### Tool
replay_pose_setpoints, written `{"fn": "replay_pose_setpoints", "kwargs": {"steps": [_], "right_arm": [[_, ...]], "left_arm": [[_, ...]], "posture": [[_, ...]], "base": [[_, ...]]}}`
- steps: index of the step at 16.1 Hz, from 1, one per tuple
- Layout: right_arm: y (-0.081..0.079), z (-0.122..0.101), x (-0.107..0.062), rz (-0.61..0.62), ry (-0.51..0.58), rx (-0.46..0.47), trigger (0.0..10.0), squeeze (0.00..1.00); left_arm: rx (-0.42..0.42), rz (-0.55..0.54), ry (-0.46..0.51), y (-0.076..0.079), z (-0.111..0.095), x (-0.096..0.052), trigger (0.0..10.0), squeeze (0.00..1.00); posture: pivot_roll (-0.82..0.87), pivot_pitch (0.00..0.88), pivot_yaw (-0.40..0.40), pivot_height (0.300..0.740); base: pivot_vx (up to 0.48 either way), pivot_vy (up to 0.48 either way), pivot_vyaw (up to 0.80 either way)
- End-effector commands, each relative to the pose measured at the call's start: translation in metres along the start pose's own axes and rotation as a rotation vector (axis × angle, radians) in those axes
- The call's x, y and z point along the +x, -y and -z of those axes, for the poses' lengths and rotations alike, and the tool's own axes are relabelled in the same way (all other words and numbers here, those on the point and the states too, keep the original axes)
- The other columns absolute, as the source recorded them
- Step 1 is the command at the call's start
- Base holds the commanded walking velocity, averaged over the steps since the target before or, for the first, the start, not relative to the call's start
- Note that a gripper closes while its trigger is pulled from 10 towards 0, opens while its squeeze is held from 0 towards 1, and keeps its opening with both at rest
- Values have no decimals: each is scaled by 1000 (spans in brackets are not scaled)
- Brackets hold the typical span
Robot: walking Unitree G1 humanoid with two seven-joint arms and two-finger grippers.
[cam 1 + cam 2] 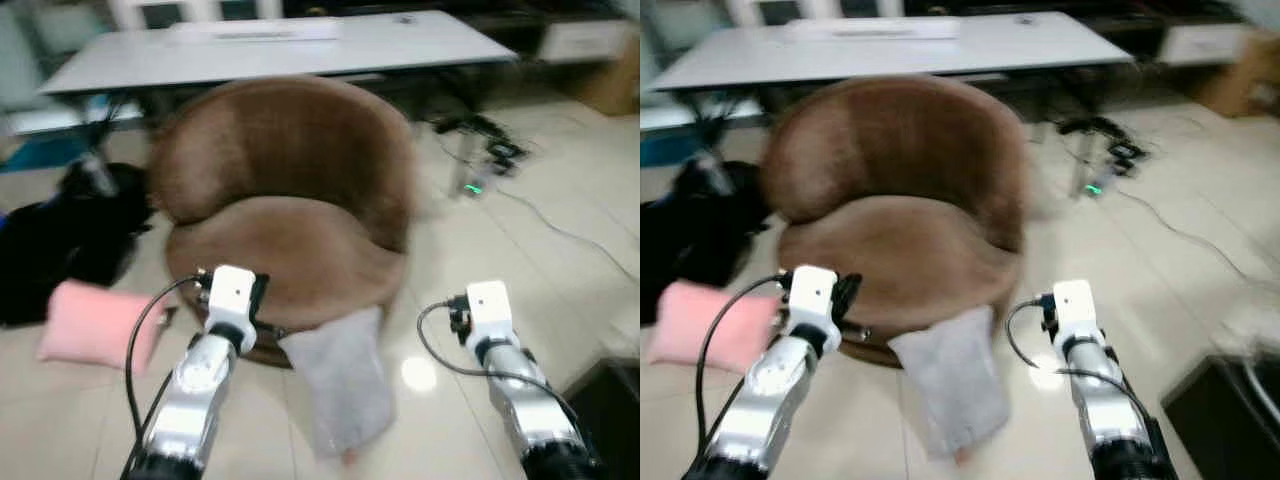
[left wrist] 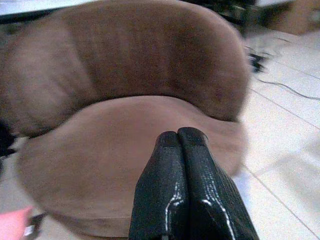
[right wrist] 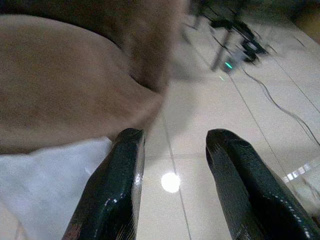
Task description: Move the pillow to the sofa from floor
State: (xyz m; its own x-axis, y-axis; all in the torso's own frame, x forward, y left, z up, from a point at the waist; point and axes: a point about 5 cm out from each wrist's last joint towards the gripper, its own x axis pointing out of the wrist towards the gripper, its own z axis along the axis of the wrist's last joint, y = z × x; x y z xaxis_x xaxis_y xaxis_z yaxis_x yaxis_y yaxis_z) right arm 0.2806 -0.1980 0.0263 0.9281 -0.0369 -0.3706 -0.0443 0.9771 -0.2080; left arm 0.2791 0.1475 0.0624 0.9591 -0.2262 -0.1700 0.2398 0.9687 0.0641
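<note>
Pillow (image 1: 97, 323): pink, lying flat on the tiled floor (image 1: 560, 290) at the lower left of the head view, just beside the left flank of the brown sofa (image 1: 285, 210), a round tub chair in the middle of the frame. A black bag (image 1: 70, 240) sits just behind the pillow, near its far edge. A grey cushion lies on the floor against the sofa's front base between the two arms.

No writing or label can be read anywhere; the picture is blurred.

Left claw (image 2: 180, 140) is clenched, its two black fingers pressed together, pointing at the sofa's seat cushion with nothing held. Right claw (image 3: 172, 137) is released, fingers spread apart over bare tile just beside the sofa's right front edge and the grey cushion.

A grey worktop (image 1: 280, 50) stands behind the sofa across the upper frame. To the right, the floor lies open, crossed by a thin cable (image 1: 560, 230) running from a power strip (image 1: 490, 165) with a green light. A dark box edge (image 1: 615, 405) shows at the lower right corner.
</note>
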Motion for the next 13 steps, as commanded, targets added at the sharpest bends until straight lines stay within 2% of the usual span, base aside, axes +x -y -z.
{"fn": "replay_pose_setpoints", "kwargs": {"steps": [1,2,13], "right_arm": [[-9,-8,3,-20,27,5,10000,0],[-8,-8,3,-16,25,8,10000,0],[-3,-9,5,-1,30,20,10000,0]], "left_arm": [[12,-21,9,-9,-3,-2,10000,0],[13,-20,9,-9,-3,-1,10000,0],[12,-15,11,-8,-2,-1,10000,0]], "posture": [[21,0,23,740],[21,0,23,740],[19,0,26,740]], "base": [[368,0,800],[368,0,800],[351,0,0]]}}
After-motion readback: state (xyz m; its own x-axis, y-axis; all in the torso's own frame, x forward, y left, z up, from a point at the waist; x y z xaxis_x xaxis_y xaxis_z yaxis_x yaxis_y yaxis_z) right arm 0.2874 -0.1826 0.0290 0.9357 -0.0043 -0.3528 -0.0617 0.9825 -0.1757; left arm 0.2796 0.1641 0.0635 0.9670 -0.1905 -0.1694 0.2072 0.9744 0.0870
